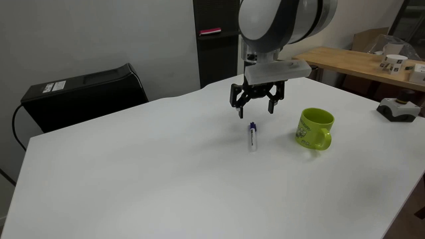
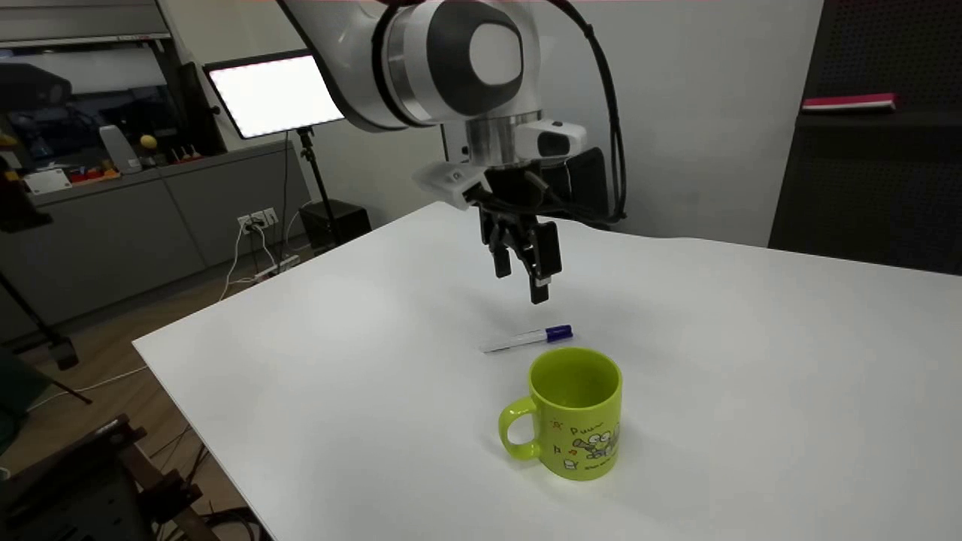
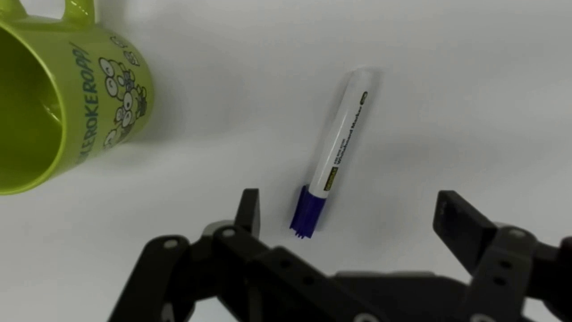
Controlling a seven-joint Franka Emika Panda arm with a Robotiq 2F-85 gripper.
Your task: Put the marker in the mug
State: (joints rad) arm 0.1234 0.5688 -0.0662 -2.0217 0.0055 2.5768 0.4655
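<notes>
Green glossy cylindrical mug [image 2: 576,417] near slim white marker [image 3: 334,152], black pincer [image 1: 256,113] wide above.

Light panel [image 2: 274,90], upper left in an exterior view, blown out to white; pale glare on table [image 2: 338,293], left of centre. Wrist view greyer, dimmer: soft shadow right of mug [image 3: 107,89]; gripper [image 3: 351,210], lower frame, slightly blurred.

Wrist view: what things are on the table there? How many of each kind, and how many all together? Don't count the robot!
Green mug: 1, partly cut off by the picture's edge
Marker: 1, lying flat
Total: 2
</notes>
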